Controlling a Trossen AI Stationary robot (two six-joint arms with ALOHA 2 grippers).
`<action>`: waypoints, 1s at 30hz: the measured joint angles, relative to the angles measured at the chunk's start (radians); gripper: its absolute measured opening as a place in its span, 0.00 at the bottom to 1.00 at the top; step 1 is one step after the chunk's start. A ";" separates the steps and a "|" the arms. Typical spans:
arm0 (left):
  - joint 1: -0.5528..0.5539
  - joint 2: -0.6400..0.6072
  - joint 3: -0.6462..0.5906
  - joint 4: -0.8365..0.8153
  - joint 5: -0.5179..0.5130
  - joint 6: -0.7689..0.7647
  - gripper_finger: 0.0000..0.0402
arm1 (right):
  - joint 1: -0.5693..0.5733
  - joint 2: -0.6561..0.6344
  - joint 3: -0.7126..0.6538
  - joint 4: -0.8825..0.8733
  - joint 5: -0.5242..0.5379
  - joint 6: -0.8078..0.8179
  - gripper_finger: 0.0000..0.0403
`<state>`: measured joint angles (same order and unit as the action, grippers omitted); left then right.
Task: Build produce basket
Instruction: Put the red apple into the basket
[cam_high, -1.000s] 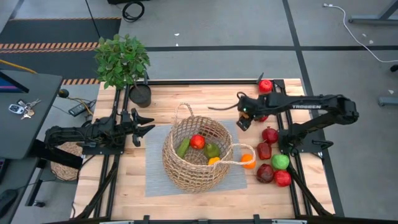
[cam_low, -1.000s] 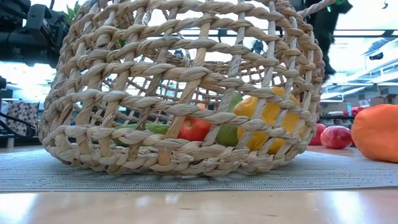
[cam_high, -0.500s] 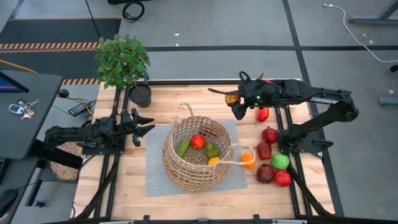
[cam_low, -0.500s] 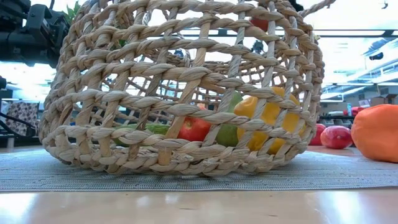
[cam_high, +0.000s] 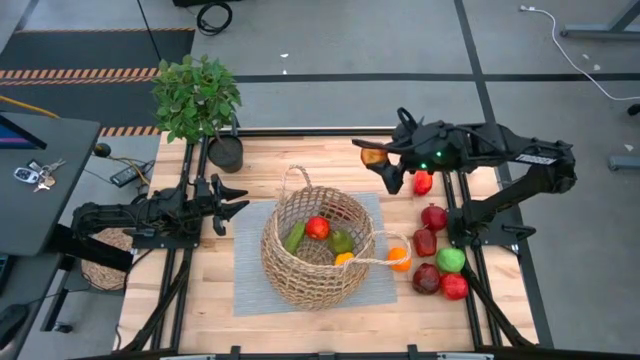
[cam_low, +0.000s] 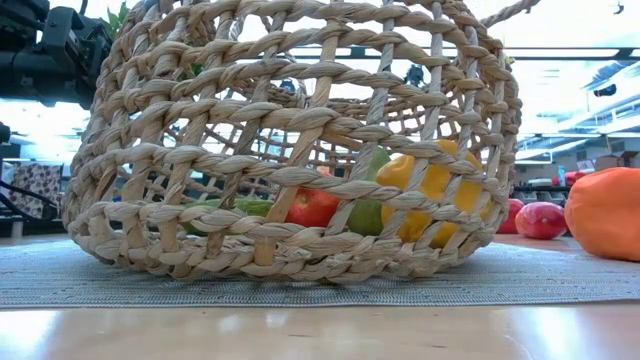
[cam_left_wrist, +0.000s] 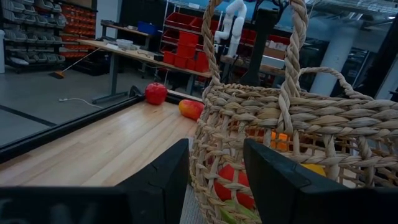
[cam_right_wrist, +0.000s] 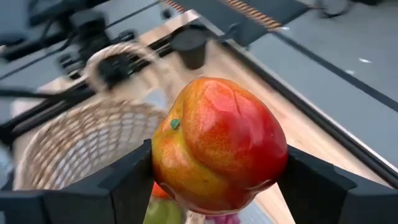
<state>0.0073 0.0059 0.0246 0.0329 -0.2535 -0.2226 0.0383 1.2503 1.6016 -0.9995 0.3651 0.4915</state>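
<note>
Four views, taken in turn.
High view: right gripper clamped on a red-orange mango, above the table just beyond the wicker basket; a red apple lies just beside the gripper; more red, green and orange produce lies farther off, beside the basket. Left gripper waits with fingers partly open, near the basket's other side.
Low view: basket on a grey mat, holding a yellow pepper and a red fruit.
Left wrist view: basket wall directly ahead of the left gripper's fingers.
Right wrist view: mango gripped between both fingers, basket beyond it.
</note>
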 joint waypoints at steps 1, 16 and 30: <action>0.000 0.000 0.000 0.000 0.000 0.000 0.40 | 0.005 0.000 0.000 0.007 -0.024 -0.022 0.75; 0.000 0.000 0.000 0.000 0.000 0.000 0.40 | 0.073 0.000 0.000 0.336 -0.209 -0.206 0.75; 0.000 0.000 0.000 0.000 0.000 0.000 0.40 | 0.075 0.145 0.007 0.260 -0.254 -0.203 0.75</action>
<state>0.0071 0.0063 0.0250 0.0333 -0.2539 -0.2223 0.1134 1.3953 1.6085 -0.7397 0.1112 0.2888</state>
